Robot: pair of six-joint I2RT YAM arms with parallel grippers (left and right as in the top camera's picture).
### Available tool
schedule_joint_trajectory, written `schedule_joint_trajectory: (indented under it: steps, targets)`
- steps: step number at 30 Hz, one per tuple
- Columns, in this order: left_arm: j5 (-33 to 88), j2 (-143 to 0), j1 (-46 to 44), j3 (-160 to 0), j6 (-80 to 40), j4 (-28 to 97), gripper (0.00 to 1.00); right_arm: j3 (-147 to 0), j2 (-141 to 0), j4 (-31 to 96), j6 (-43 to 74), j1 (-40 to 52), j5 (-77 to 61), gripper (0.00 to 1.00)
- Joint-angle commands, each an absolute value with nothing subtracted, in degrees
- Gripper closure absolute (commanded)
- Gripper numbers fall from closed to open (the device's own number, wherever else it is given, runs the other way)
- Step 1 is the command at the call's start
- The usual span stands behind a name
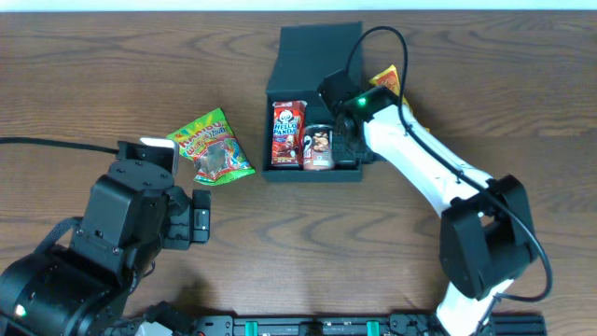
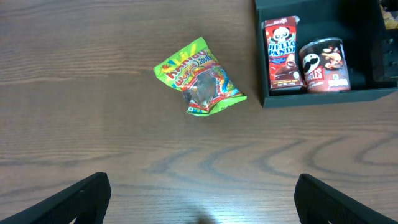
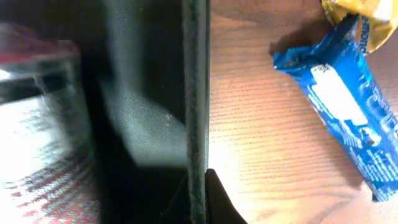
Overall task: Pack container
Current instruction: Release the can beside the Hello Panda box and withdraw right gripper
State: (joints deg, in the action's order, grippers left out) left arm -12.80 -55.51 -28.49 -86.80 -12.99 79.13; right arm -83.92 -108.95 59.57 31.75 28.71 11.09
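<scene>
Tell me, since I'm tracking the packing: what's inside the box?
Inside the box lie a red Hello Panda carton and a small Pringles can, side by side. The right arm reaches over the rest of the box, so anything under it cannot be seen.

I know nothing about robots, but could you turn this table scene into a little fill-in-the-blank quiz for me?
1. Inside the container lie a red Hello Panda box and a small can labelled ____.
2. The green gummy packet lies outside the container, on the wooden ____.
3. The left gripper has its jaws ____.
4. Next to the yellow packet lies a packet coloured ____.

Missing words: Pringles; table; open; blue.
</scene>
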Motion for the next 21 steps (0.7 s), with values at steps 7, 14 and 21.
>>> schedule_joint_trajectory:
  steps: [7,14,21]
  targets:
    - [-13.04,-55.29,-28.10,-86.83,-11.77,79.26,0.05,-76.07,-106.17,54.28,26.92,27.44,7.62,0.99]
    - [-13.04,-55.29,-28.10,-86.83,-11.77,79.26,0.05,-70.35,-106.17,49.60,25.45,27.77,7.11,0.99]
    - [-13.04,-55.29,-28.10,-86.83,-11.77,79.26,0.05,-69.49,-105.97,48.71,22.46,27.66,9.02,0.98]
